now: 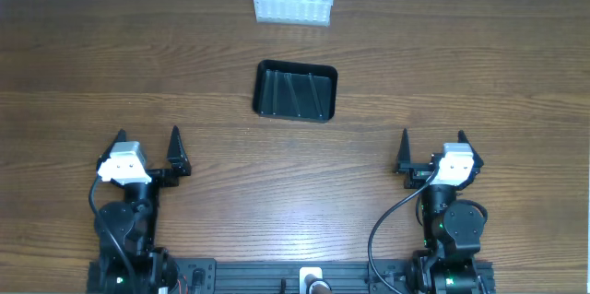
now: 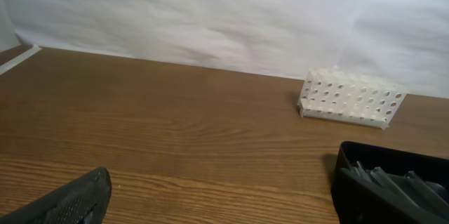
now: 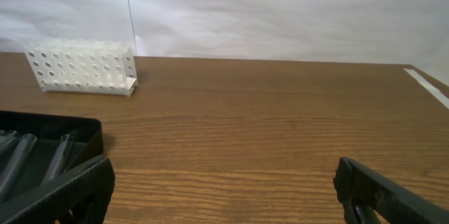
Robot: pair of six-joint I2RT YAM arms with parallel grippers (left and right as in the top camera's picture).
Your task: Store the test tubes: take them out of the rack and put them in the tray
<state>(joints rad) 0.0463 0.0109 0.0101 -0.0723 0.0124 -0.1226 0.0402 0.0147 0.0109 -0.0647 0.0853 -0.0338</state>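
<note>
Tubes [image 1: 297, 89] in the tray [image 1: 258, 91] blur together, count unclear.

The tray [image 2: 345, 182] and the test tubes [image 2: 393, 182] in it were cut off by the left wrist view's edge. The rack [image 1: 291, 2] held no tube.

You have bright, even light from overhead on the wooden table [image 1: 111, 64], with a mild sheen between the left gripper [image 1: 147, 132] and right gripper [image 1: 433, 134]. The white rack [image 1: 291, 2] nearly washes out. Pale glints mark the black tray [image 1: 259, 91]. Shadows beside both grippers are small and soft.
</note>
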